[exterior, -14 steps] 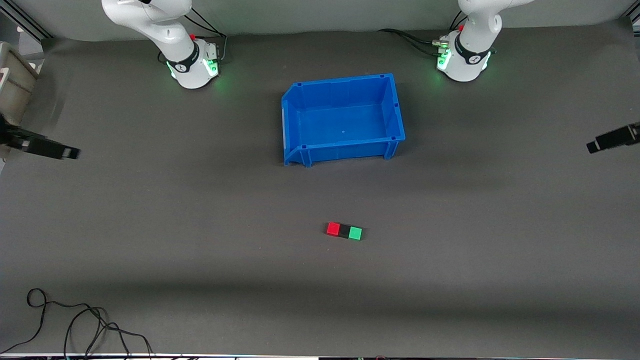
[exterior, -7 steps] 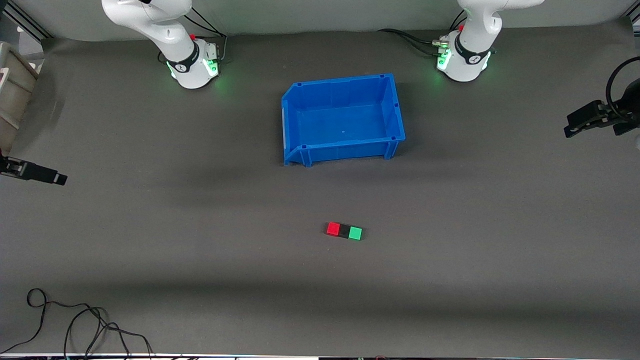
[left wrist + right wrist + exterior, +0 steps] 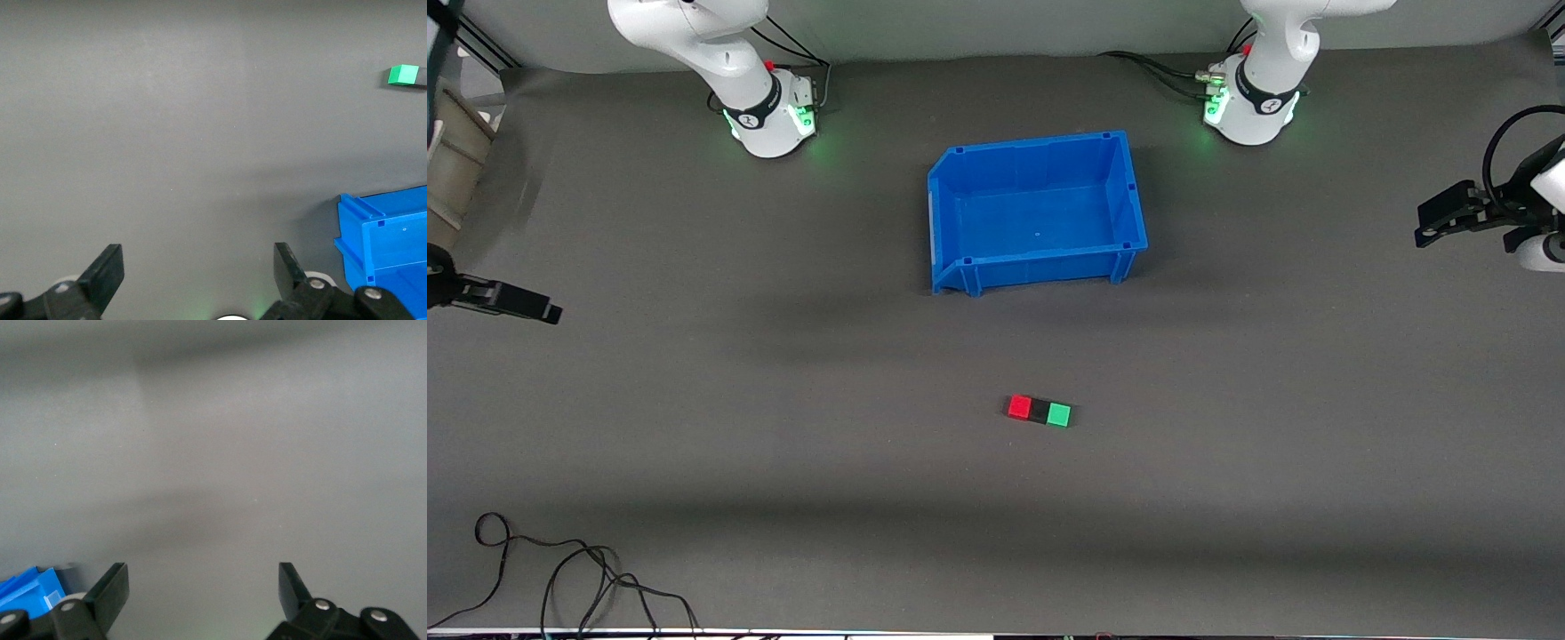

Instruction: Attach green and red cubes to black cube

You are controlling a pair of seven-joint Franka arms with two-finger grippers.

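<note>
The red cube [image 3: 1019, 406], black cube [image 3: 1039, 410] and green cube [image 3: 1059, 414] lie touching in one row on the grey mat, black in the middle, nearer to the front camera than the blue bin. The red cube is at the right arm's end of the row. The green cube [image 3: 403, 74] also shows in the left wrist view, with the black cube [image 3: 421, 77] at the frame's edge. My left gripper [image 3: 1430, 220] is open and empty over the mat at the left arm's end of the table. My right gripper [image 3: 547, 311] is open and empty over the mat at the right arm's end.
An empty blue bin [image 3: 1129, 191] stands between the arm bases and the cubes; it also shows in the left wrist view [image 3: 373, 247] and the right wrist view [image 3: 27, 590]. Loose black cables [image 3: 560, 578] lie at the near corner. A beige object [image 3: 449, 151] stands at the table edge.
Both grippers have shifted at the table's ends; the left gripper has come further into view toward the middle. The three cubes have not moved.
</note>
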